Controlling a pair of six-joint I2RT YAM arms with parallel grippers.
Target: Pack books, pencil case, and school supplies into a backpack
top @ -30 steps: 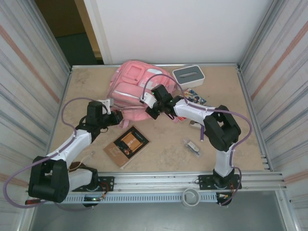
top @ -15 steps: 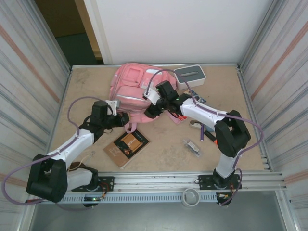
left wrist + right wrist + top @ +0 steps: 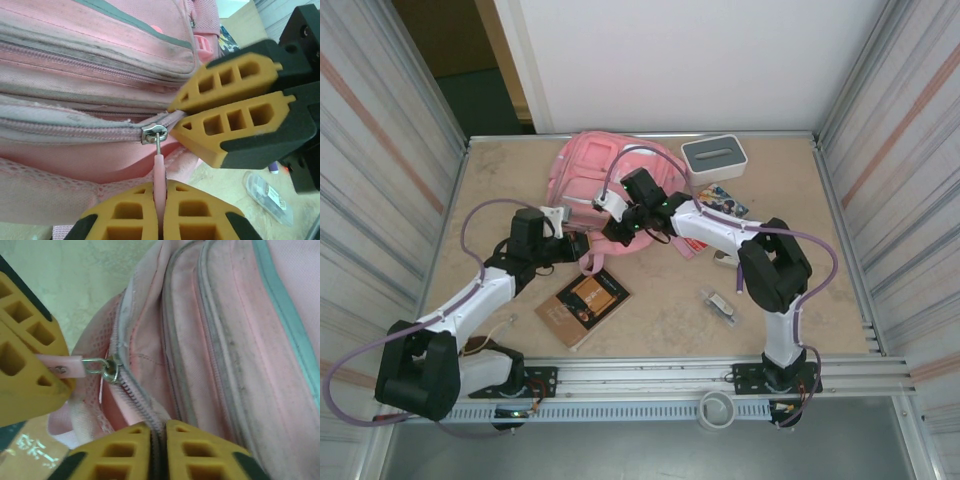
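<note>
The pink backpack (image 3: pixel 588 172) lies at the back middle of the table. My left gripper (image 3: pixel 160 189) is shut on the pink zip pull (image 3: pixel 159 172), which hangs from the metal slider (image 3: pixel 152 133). My right gripper (image 3: pixel 158 432) is shut on the backpack's zip seam (image 3: pixel 140 405) just beside that slider. In the top view the left gripper (image 3: pixel 582 246) and the right gripper (image 3: pixel 616 229) meet at the backpack's near edge. The brown book (image 3: pixel 583 304) lies in front. The colourful book (image 3: pixel 727 204) lies partly under the right arm. A clear packet (image 3: pixel 721 304) lies at the right.
A white box with a grey slotted top (image 3: pixel 713 157) stands at the back right, beside the backpack; whether it is the pencil case I cannot tell. A pink strap (image 3: pixel 588 264) trails towards the brown book. Corrugated walls close both sides.
The right gripper let go, shifted left along the backpack's near edge and shut again on the zip seam. The left gripper moved a little to the right, still holding the zip pull.
</note>
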